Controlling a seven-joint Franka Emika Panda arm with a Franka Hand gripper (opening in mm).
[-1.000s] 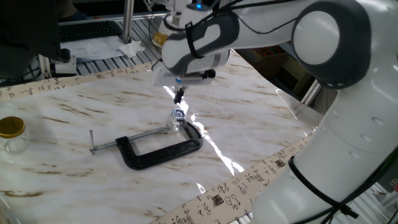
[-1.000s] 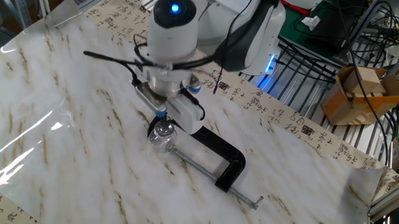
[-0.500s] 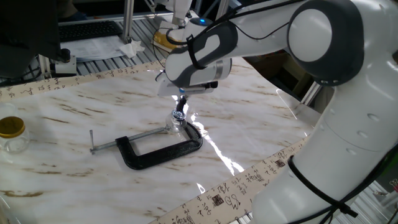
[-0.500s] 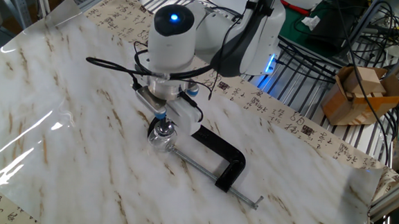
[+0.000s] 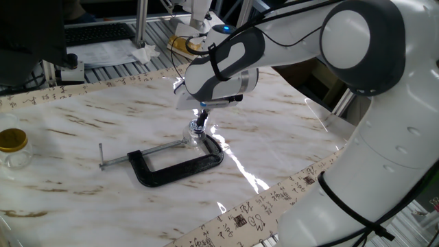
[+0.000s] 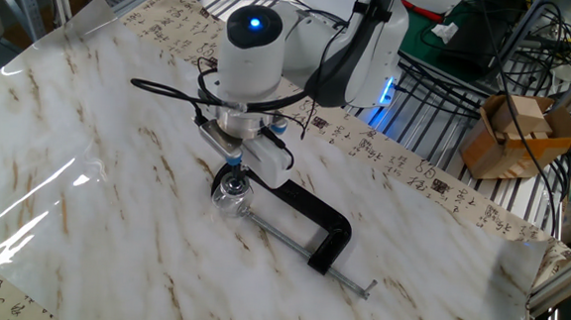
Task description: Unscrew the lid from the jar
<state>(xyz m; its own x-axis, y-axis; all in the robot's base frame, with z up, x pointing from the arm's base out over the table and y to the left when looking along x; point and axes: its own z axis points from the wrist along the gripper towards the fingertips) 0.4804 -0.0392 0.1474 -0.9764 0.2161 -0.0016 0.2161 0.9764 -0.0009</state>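
Observation:
The very small clear jar (image 5: 194, 136) stands on the marble table beside the screw end of the black C-clamp (image 5: 180, 167). Its silver lid (image 5: 197, 128) is on top. My gripper (image 5: 200, 121) hangs straight down over it, fingertips level with the lid and touching or just above it. The fingers look narrow and close together; the gap between them does not show. In the other fixed view the jar (image 6: 230, 198) sits under the gripper (image 6: 233, 169), and most of the lid (image 6: 233, 185) shows below the wrist.
The C-clamp (image 6: 311, 231) lies flat with its screw rod pointing away from the jar. A bigger jar with a yellow-gold lid (image 5: 14, 146) stands at the far left table edge. A cardboard box (image 6: 511, 134) and cables sit off the table.
My gripper has come down slightly from just above the jar to the lid and the wrist has shifted slightly. The jar and clamp have not moved.

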